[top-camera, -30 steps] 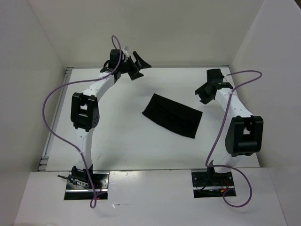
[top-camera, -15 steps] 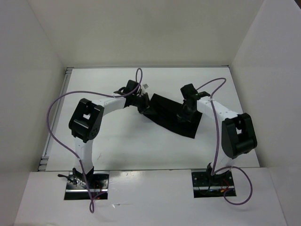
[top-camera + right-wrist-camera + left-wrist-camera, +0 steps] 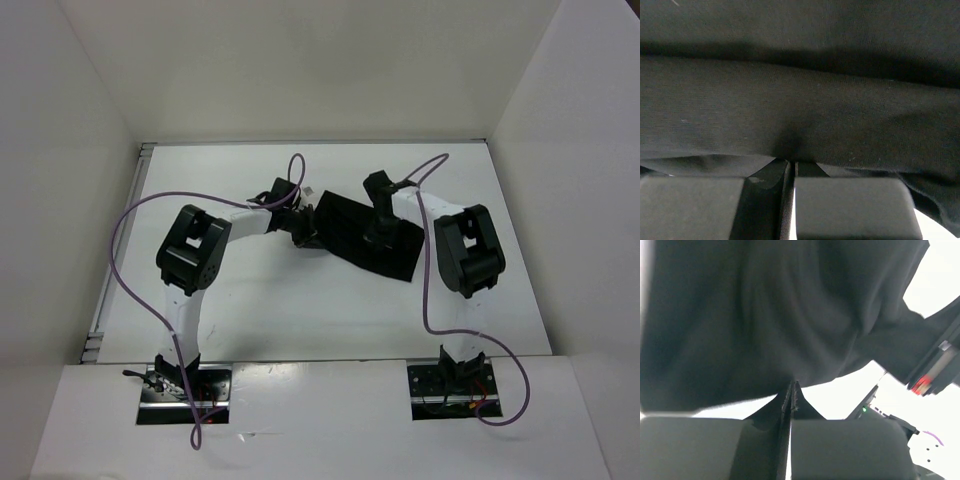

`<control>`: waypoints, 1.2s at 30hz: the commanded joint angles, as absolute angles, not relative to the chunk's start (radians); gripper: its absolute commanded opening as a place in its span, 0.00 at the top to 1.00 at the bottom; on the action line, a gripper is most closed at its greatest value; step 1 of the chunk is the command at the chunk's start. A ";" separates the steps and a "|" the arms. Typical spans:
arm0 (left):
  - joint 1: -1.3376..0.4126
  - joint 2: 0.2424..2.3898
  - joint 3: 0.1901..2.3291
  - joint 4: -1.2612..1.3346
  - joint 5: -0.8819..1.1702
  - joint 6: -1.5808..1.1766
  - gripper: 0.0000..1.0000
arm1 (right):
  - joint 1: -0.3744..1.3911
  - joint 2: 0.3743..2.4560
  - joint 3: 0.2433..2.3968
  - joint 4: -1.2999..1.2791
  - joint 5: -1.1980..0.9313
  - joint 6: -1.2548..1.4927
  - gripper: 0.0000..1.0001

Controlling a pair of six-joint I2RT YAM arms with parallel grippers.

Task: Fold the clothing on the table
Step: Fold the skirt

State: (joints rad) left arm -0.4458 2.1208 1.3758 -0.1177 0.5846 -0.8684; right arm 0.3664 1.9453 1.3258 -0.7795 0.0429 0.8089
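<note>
Both arms have swung in from the far corners and dropped onto the clothing (image 3: pixel 347 226), which lies slantwise near the middle of the table (image 3: pixel 250 300). The left gripper (image 3: pixel 304 229) sits at the cloth's left edge and the right gripper (image 3: pixel 379 240) toward its right half. In the wrist views each pair of fingers is pressed together, and fabric puckers into the left gripper's (image 3: pixel 791 389) tips and the right gripper's (image 3: pixel 791 161) tips, so both appear clenched on a pinch of cloth.

The bite on each side looks shallow. A quick lift could let the thin material slide out, or could catch only the top layer and leave the rest behind. If the two arms rise unevenly or pull apart, the fold could come out skewed.

The cloth is matte black, soft and limp, roughly rectangular, with faint ridges across it. The white tabletop is smooth and flat, and probably offers little drag to hold the free edge in place.
</note>
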 commanded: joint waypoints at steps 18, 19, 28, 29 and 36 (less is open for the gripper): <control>-0.445 2.005 1.319 -0.084 0.557 -0.854 1.00 | 0.195 2.017 1.729 -0.789 0.160 0.666 1.00; -0.445 1.964 1.319 -0.084 0.557 -0.854 1.00 | 0.210 1.987 1.717 -0.778 0.160 0.655 1.00; -0.425 1.951 1.463 -0.106 0.561 -0.854 1.00 | 0.221 1.764 1.548 -0.825 0.049 0.623 1.00; -0.425 1.997 1.483 -0.106 0.572 -0.854 1.00 | 0.221 1.755 1.519 -0.825 0.020 0.623 1.00; -0.407 2.134 1.572 -0.104 0.517 -0.876 1.00 | 0.230 1.735 1.307 -0.773 -0.041 0.664 1.00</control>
State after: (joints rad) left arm -0.4175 2.0941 1.5505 -0.0982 0.5434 -0.8700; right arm 0.2150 1.7397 1.3418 -0.7918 -0.0055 0.6533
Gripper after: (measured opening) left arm 0.000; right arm 0.001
